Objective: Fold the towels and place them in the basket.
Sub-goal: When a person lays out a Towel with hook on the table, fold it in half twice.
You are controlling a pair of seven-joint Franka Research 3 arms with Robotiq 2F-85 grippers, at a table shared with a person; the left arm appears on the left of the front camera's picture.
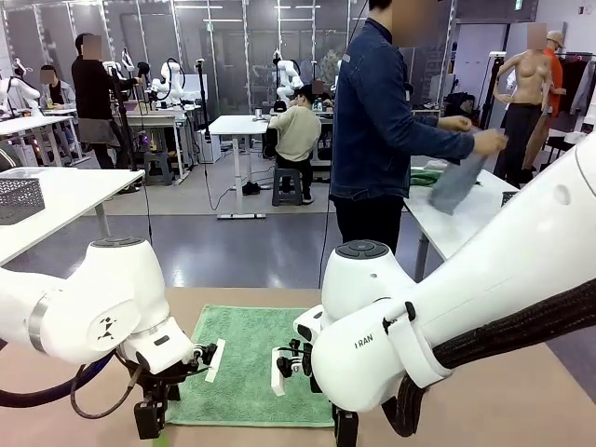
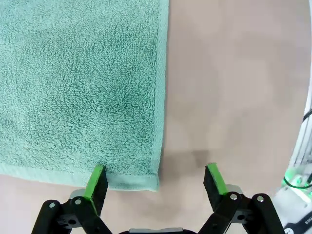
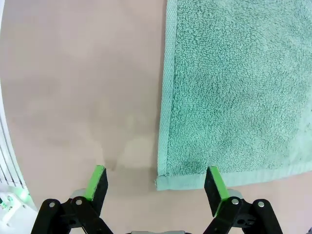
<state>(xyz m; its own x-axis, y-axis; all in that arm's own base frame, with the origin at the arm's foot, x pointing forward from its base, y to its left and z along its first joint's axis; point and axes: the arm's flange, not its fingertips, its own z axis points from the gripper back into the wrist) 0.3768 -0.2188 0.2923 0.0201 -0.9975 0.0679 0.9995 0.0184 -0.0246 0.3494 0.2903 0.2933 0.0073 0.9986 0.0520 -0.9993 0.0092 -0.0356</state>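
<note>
Tan table [image 2: 234, 73], person in blue jacket [image 1: 372, 121]

— What carries the work?
— A plain tan table [image 1: 521, 410].
— Anything lying on it?
— One mint-green towel [image 1: 251, 358], spread flat in the near middle. Its hemmed near edge and both near corners rest on the surface, with bare tan to its left and right.

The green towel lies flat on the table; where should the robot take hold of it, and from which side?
I would grip the towel at its two near corners, coming down from above. It lies flat, so only its edges can be pinched; one corner sits within the open left hand, the other within the right hand.
</note>
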